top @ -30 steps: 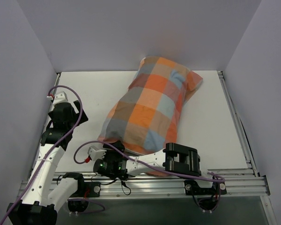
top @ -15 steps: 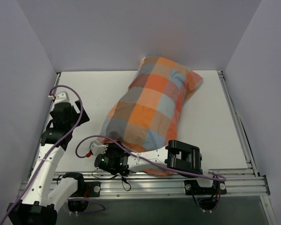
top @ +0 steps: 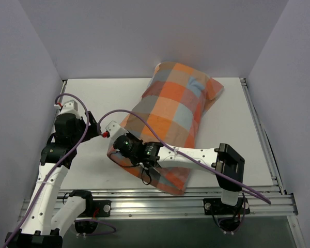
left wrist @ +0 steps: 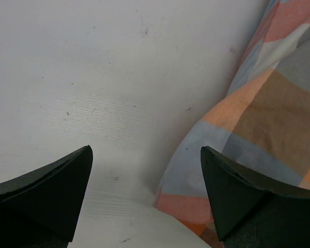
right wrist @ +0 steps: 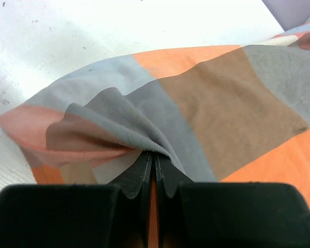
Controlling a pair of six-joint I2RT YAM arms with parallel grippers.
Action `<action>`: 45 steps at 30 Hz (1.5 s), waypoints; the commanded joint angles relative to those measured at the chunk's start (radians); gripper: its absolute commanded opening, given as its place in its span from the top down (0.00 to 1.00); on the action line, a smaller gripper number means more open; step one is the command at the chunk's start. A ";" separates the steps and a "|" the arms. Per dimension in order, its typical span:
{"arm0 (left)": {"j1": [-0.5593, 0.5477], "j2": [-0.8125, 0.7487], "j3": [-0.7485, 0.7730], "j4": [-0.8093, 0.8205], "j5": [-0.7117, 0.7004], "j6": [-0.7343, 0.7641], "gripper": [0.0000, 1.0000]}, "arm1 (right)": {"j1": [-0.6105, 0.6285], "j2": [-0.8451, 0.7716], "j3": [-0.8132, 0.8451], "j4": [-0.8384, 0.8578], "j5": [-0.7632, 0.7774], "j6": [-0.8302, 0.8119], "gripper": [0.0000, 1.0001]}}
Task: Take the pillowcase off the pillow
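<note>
With the pillowcase (top: 170,116) lying slantwise across the counter (top: 101,98), I am pinching a fold at its near-left corner in my right jaws, my left jaws hanging spread just beside it, probably needing next to pull the cloth clear of the stuffing.

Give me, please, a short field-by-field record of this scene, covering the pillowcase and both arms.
pillowcase: checked orange, blue and grey cloth, plump, lying diagonally on the table
pillow: not visible, covered by the pillowcase
right gripper: shut, pinching a raised fold of the pillowcase near its near-left end
left gripper: open, holding nothing, over bare table beside the pillowcase's left edge
task state: pillowcase not yet pulled off
</note>
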 commanded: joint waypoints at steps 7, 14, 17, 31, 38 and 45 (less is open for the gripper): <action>-0.024 -0.085 0.047 -0.110 0.311 -0.066 0.02 | -0.154 -0.154 0.010 0.014 -0.122 0.198 1.00; -0.079 -0.160 -0.024 -0.061 0.435 -0.176 0.14 | -0.214 -0.159 0.025 0.066 -0.119 0.229 1.00; -0.139 -0.165 -0.064 -0.012 0.416 -0.227 0.16 | -0.230 -0.127 0.055 0.062 -0.166 0.241 1.00; -0.426 -0.081 -0.179 0.163 0.209 -0.330 0.27 | -0.228 0.031 0.132 0.083 -0.255 0.237 1.00; -0.429 -0.011 -0.303 0.269 -0.042 -0.397 0.28 | -0.228 0.013 0.102 0.088 -0.271 0.252 1.00; -0.412 -0.017 -0.328 0.332 -0.199 -0.428 0.29 | -0.224 -0.030 0.048 0.091 -0.282 0.260 1.00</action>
